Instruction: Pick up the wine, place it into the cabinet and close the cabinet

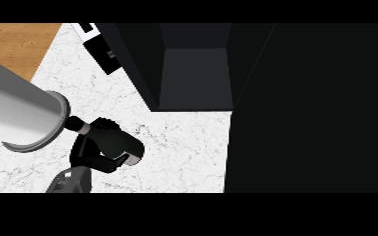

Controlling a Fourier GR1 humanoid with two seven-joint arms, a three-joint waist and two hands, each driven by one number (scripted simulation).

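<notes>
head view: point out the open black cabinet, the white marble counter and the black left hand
open black cabinet [193, 75], head view, on its grey inner panel
white marble counter [184, 150], head view, on a bare patch before the cabinet
black left hand [111, 142], head view, on the hand's body

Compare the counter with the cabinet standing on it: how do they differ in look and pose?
The counter is white with fine grey veining, while the cabinet is plain black. The counter lies flat, while the cabinet stands upright on it. The counter shows one unbroken top, while the cabinet is open and shows a dark grey inside. Both have straight edges and flat faces.
</notes>
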